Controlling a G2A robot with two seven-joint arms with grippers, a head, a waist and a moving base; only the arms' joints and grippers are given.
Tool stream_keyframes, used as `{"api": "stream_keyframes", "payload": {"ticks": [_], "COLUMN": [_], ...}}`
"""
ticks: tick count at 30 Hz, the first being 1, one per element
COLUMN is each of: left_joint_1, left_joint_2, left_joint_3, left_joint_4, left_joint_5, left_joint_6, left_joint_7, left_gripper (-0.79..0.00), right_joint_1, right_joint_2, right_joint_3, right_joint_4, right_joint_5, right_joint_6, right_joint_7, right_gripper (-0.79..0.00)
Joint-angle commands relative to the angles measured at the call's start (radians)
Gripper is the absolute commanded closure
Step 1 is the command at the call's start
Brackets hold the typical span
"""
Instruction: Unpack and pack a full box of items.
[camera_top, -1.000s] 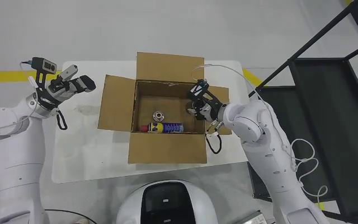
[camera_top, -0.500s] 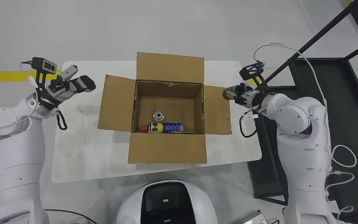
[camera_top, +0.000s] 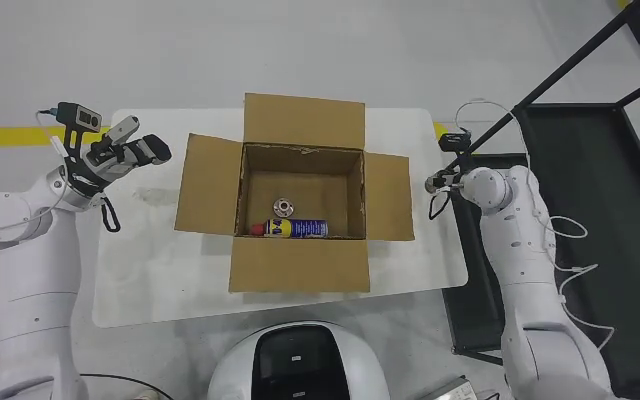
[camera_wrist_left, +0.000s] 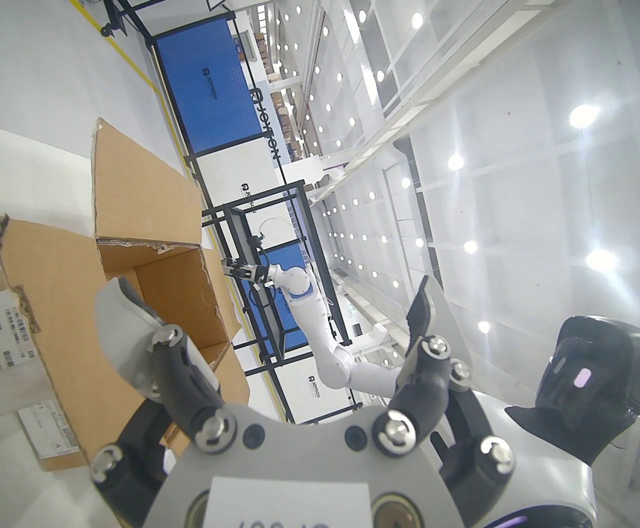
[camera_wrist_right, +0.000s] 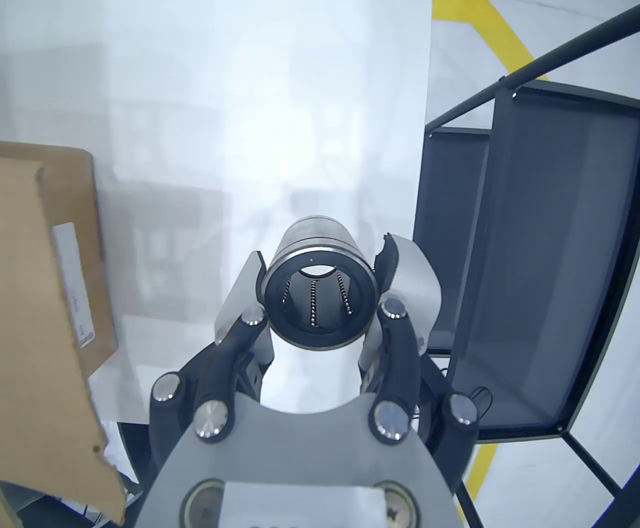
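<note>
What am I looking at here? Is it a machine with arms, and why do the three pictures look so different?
It is a two-armed robot working at a white table. The top view looks down from a camera above its arms. The other two pictures come from a camera on each wrist, so each shows that arm's own grasping tool up close.

On the table stands an open cardboard box with its flaps spread. Inside lie a spray can and a small round metal part.

The right tool is past the box's right side, near the table edge and a black rack. It is shut on a hollow metal cylinder. The left tool is out to the box's left, open and holding nothing.
</note>
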Motion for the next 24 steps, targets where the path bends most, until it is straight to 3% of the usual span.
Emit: {"api": "stream_keyframes", "payload": {"ticks": [1,12,13,15,18,24], "left_joint_1": [0.0,0.0,0.0,0.0,0.0,0.0], "left_joint_2": [0.0,0.0,0.0,0.0,0.0,0.0], "left_joint_3": [0.0,0.0,0.0,0.0,0.0,0.0], "left_joint_4": [0.0,0.0,0.0,0.0,0.0,0.0], "left_joint_5": [0.0,0.0,0.0,0.0,0.0,0.0], "left_joint_6": [0.0,0.0,0.0,0.0,0.0,0.0], "left_joint_7": [0.0,0.0,0.0,0.0,0.0,0.0], "left_gripper": [-0.785,-0.785,-0.785,-0.785,-0.785,-0.785], "right_joint_1": [0.029,0.118,0.126,0.138,0.152,0.171], "right_joint_2": [-0.003,-0.024,-0.026,-0.028,-0.03,-0.029], "right_joint_3": [-0.022,-0.116,-0.12,-0.133,-0.141,-0.138], "right_joint_4": [0.071,0.294,0.31,0.332,0.362,0.382], "right_joint_5": [-0.011,-0.002,0.007,0.003,0.012,0.039], "right_joint_6": [0.006,0.024,0.021,0.009,0.014,0.013], "right_joint_7": [-0.029,-0.152,-0.154,-0.16,-0.174,-0.204], "right_gripper": [0.0,0.0,-0.083,-0.6,-0.785,-0.785]}}
